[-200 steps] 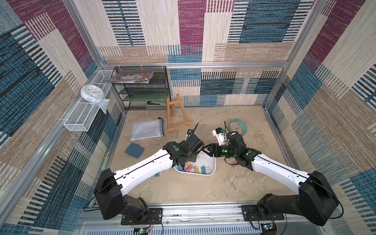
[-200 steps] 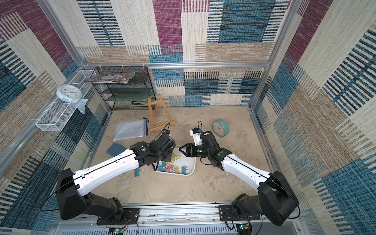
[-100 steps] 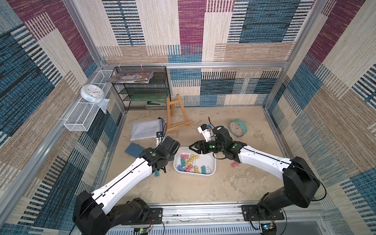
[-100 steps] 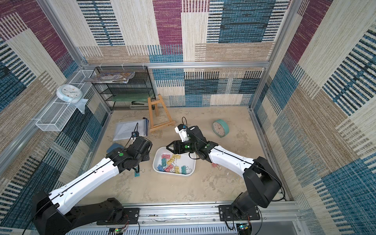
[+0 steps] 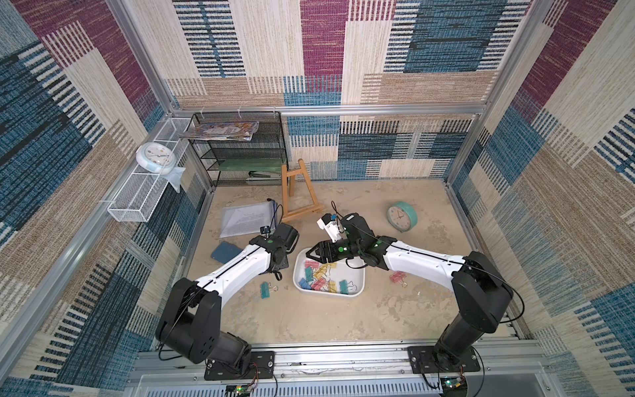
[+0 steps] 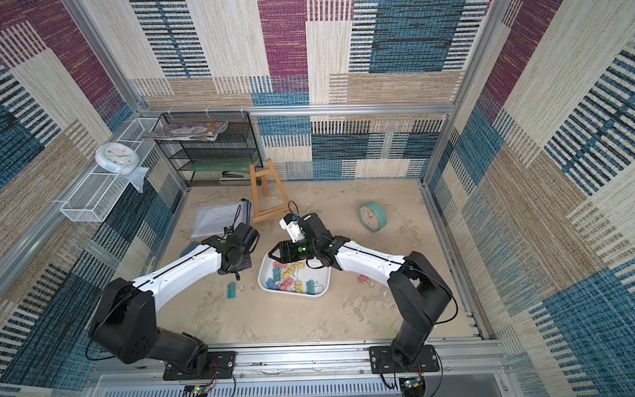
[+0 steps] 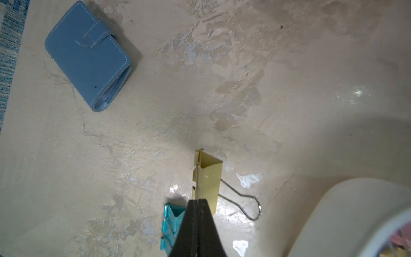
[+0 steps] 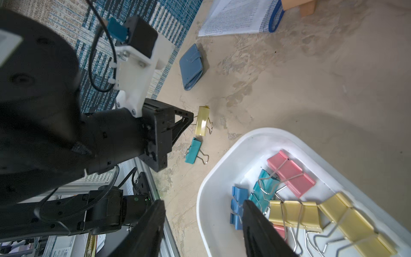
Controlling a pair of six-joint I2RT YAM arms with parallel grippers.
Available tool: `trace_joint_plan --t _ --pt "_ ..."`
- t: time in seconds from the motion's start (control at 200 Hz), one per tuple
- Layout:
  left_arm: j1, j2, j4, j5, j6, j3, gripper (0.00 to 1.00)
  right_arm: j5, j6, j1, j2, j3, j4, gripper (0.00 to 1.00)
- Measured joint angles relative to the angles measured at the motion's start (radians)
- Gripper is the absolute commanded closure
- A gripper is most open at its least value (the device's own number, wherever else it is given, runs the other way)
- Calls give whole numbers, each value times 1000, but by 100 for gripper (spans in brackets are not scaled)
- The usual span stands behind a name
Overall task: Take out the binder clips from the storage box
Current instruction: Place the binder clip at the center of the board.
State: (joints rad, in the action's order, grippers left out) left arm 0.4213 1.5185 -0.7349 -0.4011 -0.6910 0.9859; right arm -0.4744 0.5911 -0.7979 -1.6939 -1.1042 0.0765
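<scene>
Sitting mid-bench (image 5: 309,319) in a top view, the white storage box (image 5: 359,275) holds most binder clips (image 5: 321,278), with the right gripper (image 5: 311,254) over its far left corner. Left wrist view: the left gripper (image 7: 196,203) is pinched shut on a yellow clip's (image 7: 208,184) wire handle — outside the box, beside a teal clip (image 7: 171,224). Right wrist view: the right gripper's jaws stand apart, straddling the box rim.

One white box (image 5: 357,275) holds a pile of clips (image 5: 318,283), too mixed up to count for sure. Three more clips are outside it: one teal clip (image 5: 264,290), one yellow clip (image 7: 209,178), one pink clip (image 5: 398,277). There are two robot arms (image 5: 240,268) (image 5: 419,261), two clocks (image 5: 155,157) (image 5: 400,217), one blue wallet (image 5: 225,251), one wooden easel (image 5: 297,192), one black rack (image 5: 240,154) and one wire basket (image 5: 137,199).
</scene>
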Motion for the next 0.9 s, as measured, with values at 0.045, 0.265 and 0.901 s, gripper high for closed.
trace_joint_plan --t 0.045,0.265,0.901 --pt "-3 28 1 5 2 6 100 3 2 0 0 8 -1 40" --pt "-2 101 -3 -11 14 35 100 31 7 -1 8 39 -3 40" --pt "-3 124 -84 -61 19 64 67 129 -19 0 26 34 -68 40"
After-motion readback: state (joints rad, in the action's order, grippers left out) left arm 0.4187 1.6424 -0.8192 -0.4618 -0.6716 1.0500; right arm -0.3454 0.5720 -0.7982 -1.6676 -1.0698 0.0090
